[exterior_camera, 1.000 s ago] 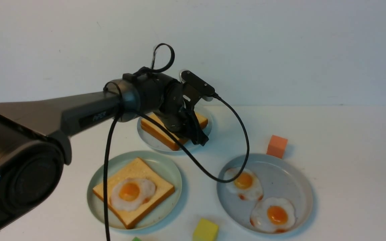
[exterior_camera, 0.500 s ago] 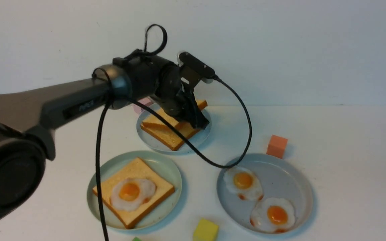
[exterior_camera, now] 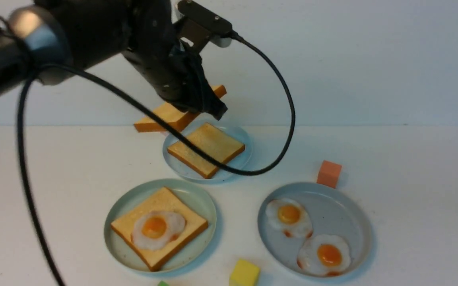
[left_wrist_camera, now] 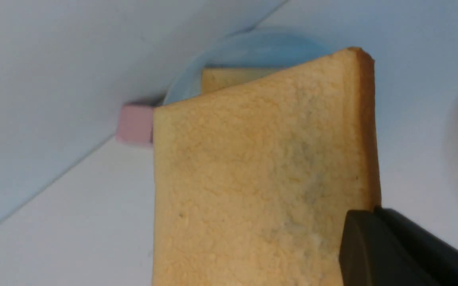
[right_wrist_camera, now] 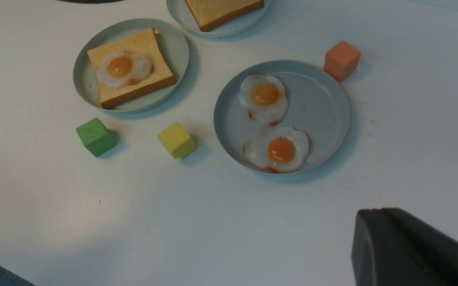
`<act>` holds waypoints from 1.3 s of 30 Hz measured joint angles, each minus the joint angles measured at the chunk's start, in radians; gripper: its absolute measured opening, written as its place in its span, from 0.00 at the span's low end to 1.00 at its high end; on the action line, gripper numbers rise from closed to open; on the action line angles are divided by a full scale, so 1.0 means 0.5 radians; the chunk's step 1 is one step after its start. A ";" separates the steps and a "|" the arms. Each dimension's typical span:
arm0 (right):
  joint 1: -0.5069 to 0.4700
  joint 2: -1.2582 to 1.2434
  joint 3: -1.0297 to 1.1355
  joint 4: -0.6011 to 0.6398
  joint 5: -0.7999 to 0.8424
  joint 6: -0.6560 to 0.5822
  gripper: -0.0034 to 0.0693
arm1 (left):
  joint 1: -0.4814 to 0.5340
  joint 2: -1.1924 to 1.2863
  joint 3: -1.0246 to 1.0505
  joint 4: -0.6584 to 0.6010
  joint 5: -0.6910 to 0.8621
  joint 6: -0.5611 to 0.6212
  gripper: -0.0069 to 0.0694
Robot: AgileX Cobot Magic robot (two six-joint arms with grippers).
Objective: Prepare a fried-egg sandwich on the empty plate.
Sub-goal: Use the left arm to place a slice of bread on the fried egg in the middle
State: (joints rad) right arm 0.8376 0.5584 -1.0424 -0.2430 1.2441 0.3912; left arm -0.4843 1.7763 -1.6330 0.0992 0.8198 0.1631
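Front view: a raised toast slice (exterior_camera: pixel 161 119) is pinched at one edge by the left gripper (exterior_camera: pixel 212 108) and held tilted in the air, behind the mint-green plate (exterior_camera: pixel 197 198). On that plate a flat toast slice (exterior_camera: pixel 161 258) is topped by a fried egg (exterior_camera: pixel 157 227). The right gripper (right_wrist_camera: pixel 408 250), seen only in part, seems pressed together.

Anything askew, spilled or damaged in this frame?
Nothing spilled or damaged. One oddity: the lifted toast slice hangs tilted in the air, pinched by the left gripper along one edge only, so it might swing or slip. The egg-topped toast lies flat on the mint plate.
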 joint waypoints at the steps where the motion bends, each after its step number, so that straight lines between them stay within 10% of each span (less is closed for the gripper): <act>1: 0.000 0.000 0.000 -0.006 -0.007 0.000 0.10 | -0.010 -0.086 0.126 0.000 -0.005 -0.014 0.07; 11: 0.000 0.000 0.000 -0.089 -0.122 0.000 0.11 | -0.293 -0.407 1.043 0.060 -0.254 -0.137 0.07; 21: 0.000 0.000 0.000 -0.045 -0.147 0.000 0.11 | -0.292 -0.389 1.128 0.563 -0.500 -0.326 0.07; 39: 0.000 0.000 0.000 -0.020 -0.147 0.000 0.13 | -0.292 -0.177 1.192 0.596 -0.552 -0.340 0.07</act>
State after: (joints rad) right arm 0.8376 0.5584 -1.0424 -0.2532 1.1704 0.3912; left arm -0.6302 1.6879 -1.0370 0.3974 0.5439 -0.0071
